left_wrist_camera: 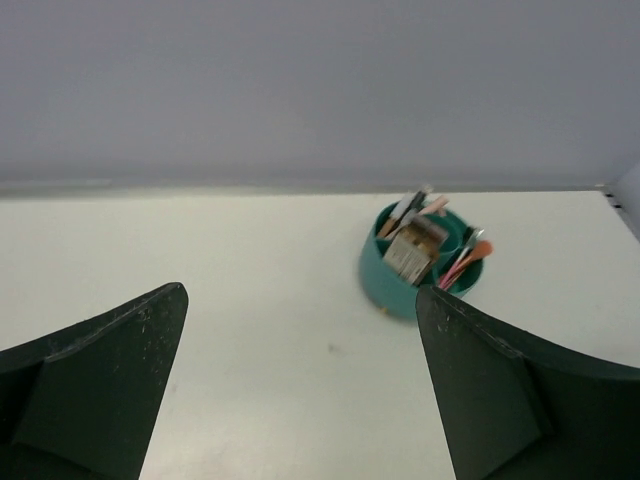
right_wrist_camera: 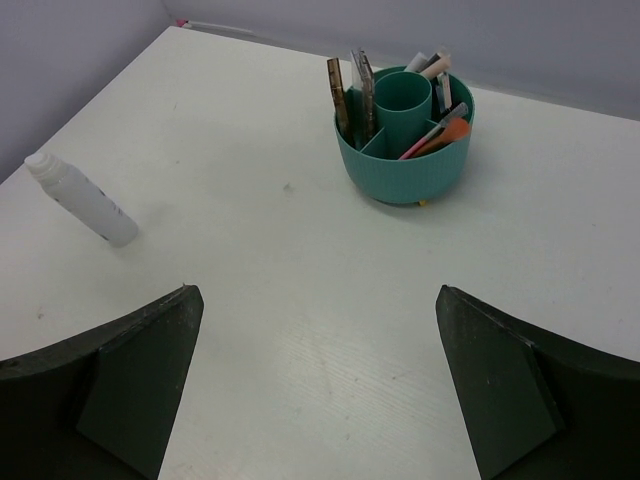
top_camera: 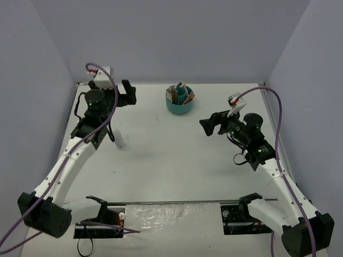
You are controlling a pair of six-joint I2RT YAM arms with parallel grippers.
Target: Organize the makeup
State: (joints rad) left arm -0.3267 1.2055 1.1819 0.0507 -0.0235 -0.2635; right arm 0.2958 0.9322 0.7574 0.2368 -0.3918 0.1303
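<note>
White bottle: the white bottle (top_camera: 119, 138) stands upright on the bare worktop (top_camera: 177, 166), alone, well apart from the cup. It is the only makeup item seen outside it.
Long axis: runs vertically, and its cap end points up.
Teal cup: the round, ribbed, divided cup (top_camera: 179, 101) holds the upright palettes (right_wrist_camera: 340, 95) and the pink and orange sticks (right_wrist_camera: 440, 135) around a central tube.
Left gripper: the left gripper (top_camera: 131, 92) has its jaws spread wide and empty, aimed at the cup. The bottle sits behind them, beside the forearm, outside the wrist view.
Right gripper: the right gripper (top_camera: 208, 126) also has wide, empty jaws, with the bottle off to their left.
Nearer arm: judged the left, though it would have to turn back.
Surfaces: smooth, slim plastic cylinder; matte worktop.
</note>
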